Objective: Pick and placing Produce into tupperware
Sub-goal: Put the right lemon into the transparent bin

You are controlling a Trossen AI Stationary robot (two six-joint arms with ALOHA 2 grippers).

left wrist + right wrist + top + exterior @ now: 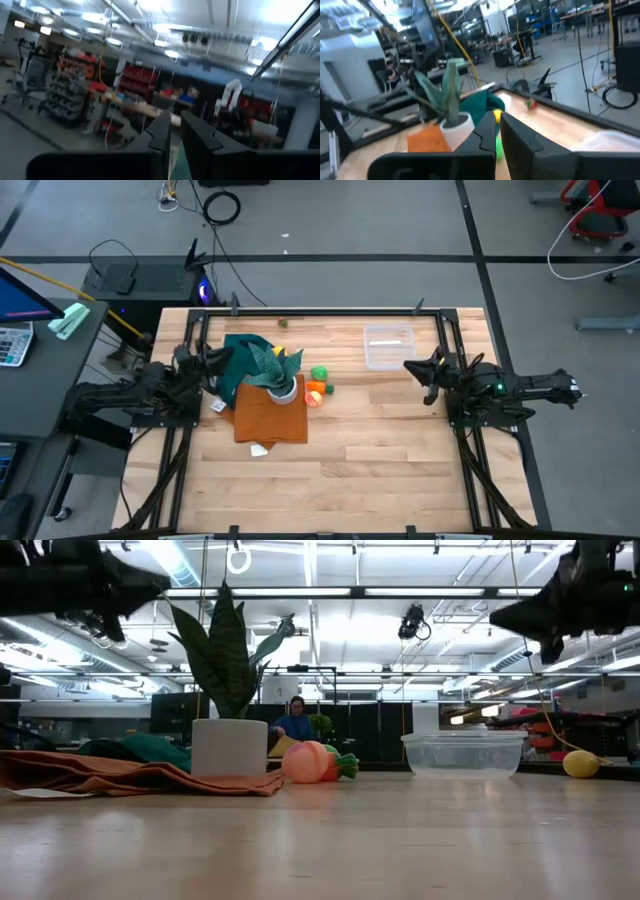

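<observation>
Here, at this moment
Table: a pale wooden top [400,450] with dark rails along both sides, one arm mounted at each side
Tupperware: the clear rectangular container [388,346] sits on bare wood near the far edge, right of centre, nearer the right arm than the left; in the low view [463,753] it stands upright and nothing shows inside it
Produce by the pot: a green piece [320,374], an orange piece [315,389] and a peach-coloured round piece [305,762] lie bunched together just beside the white pot, on its right as seen from above, well apart from the tupperware
Produce elsewhere: a yellow piece [581,764] lies on the table at the low view's right side; a small red-and-green piece [531,104] lies close to the far rail
Potted plant: spiky green leaves in a white pot [281,388], standing upright on an orange cloth [270,418] with a dark green cloth [240,360] bunched behind it
Left gripper: [212,364] raised above the table at the left side, over the green cloth; its fingers [161,131] stand close together with only a thin gap and nothing between them; its wrist view looks out into the room
Right gripper: [412,367] raised above the table just in front of the tupperware, clenched and empty, pointing toward the plant
Room: a person [294,723] sits far behind the table, just right of the pot in the low view
</observation>
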